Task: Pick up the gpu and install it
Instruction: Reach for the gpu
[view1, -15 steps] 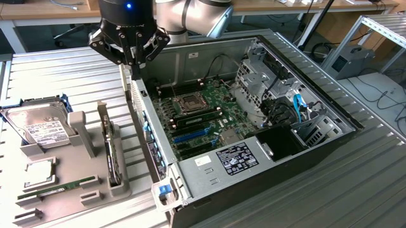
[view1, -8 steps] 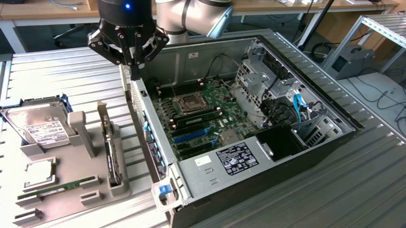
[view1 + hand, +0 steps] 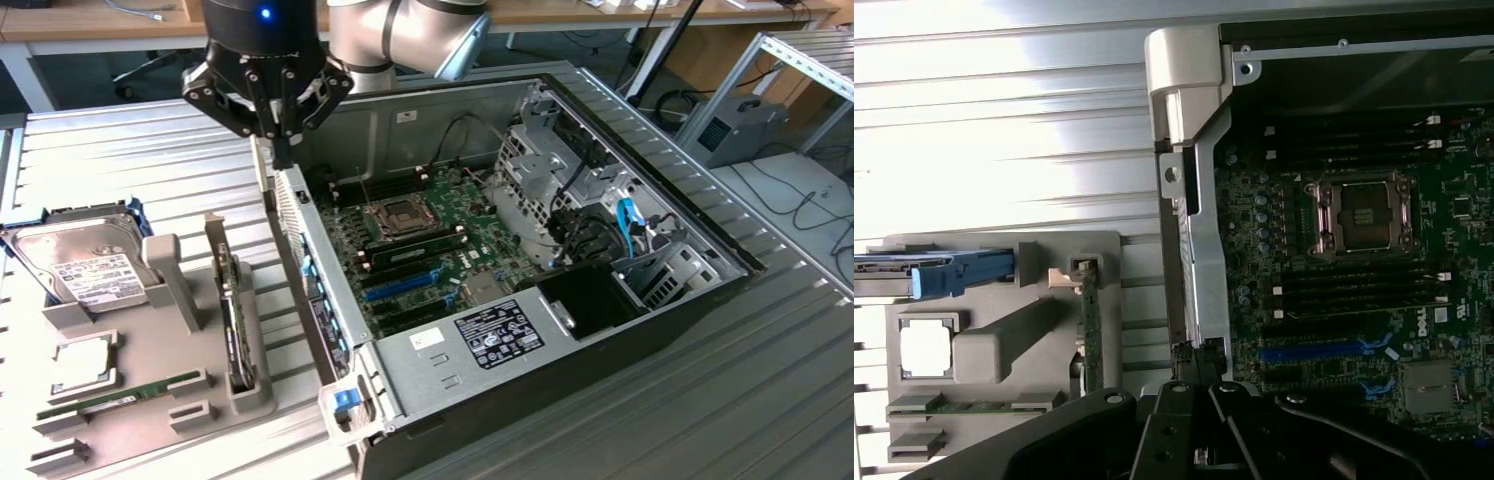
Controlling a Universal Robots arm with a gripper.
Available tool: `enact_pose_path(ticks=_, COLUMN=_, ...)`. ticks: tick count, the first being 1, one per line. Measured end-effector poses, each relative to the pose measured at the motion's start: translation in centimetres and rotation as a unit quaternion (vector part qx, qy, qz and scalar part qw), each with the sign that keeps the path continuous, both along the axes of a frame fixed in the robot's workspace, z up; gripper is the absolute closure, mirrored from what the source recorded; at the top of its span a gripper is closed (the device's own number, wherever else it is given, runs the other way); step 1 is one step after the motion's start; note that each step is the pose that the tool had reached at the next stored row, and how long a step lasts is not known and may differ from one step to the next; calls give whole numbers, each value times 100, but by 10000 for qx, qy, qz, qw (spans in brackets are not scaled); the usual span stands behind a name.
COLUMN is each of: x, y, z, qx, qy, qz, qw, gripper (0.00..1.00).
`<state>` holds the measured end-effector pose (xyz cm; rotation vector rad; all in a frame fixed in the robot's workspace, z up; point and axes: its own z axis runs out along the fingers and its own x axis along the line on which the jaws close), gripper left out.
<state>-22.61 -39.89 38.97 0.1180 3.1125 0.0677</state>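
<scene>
- Closest to the exterior camera is the grey holder (image 3: 160,425) on the ribbed tabletop (image 3: 147,170). The slim green memory stick (image 3: 120,396) lies flat in its front slot, with a processor chip (image 3: 83,366) just behind.
- The gpu (image 3: 238,330) stands on edge in the holder's slot, untouched. Its long axis runs near-to-far, pretty much parallel to the side of the computer case (image 3: 534,350) next to it.
- The hard drive (image 3: 83,265) sits at the holder's far end, on the exterior view's left.
- The open case has its motherboard (image 3: 441,235) exposed, and its wall stands right beside the holder.
- Farthest back, the end effector (image 3: 283,150) hangs over the far end of that wall, fingers pinched together on nothing, as far as I can tell.
- So the gpu is nearer the camera and a bit to the exterior view's left of it, well apart. That case wall looks like the thing to dodge.
</scene>
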Motion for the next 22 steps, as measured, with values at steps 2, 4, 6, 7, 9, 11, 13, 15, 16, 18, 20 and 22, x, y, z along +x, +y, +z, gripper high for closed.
enact_pose_path(ticks=2, x=-4, y=0, z=-1, qx=0, qy=0, qz=0, qw=10000, gripper=89)
enact_pose_path(ticks=4, x=-9, y=0, z=-1, qx=0, qy=0, qz=0, qw=10000, gripper=89)
enact_pose_path(ticks=6, x=-64, y=0, z=-4, qx=0, qy=0, qz=0, qw=10000, gripper=89)
enact_pose_path(ticks=7, x=-126, y=0, z=-18, qx=0, qy=0, qz=0, qw=10000, gripper=89)
enact_pose_path(ticks=9, x=-183, y=0, z=-32, qx=0, qy=0, qz=0, qw=10000, gripper=89)
enact_pose_path(ticks=11, x=-277, y=0, z=-45, qx=0, qy=0, qz=0, qw=10000, gripper=89)
enact_pose_path(ticks=13, x=-335, y=0, z=-50, qx=0, qy=0, qz=0, qw=10000, gripper=89)
enact_pose_path(ticks=15, x=-338, y=-79, z=-52, qx=0, qy=0, qz=0, qw=10000, gripper=89)
enact_pose_path(ticks=16, x=-338, y=-90, z=-52, qx=0, qy=0, qz=0, qw=10000, gripper=89)
enact_pose_path(ticks=18, x=-338, y=-106, z=-52, qx=0, qy=0, qz=0, qw=10000, gripper=89)
enact_pose_path(ticks=20, x=-338, y=-124, z=-52, qx=0, qy=0, qz=0, qw=10000, gripper=89)
enact_pose_path(ticks=22, x=-338, y=-138, z=-52, qx=0, qy=0, qz=0, qw=10000, gripper=89)
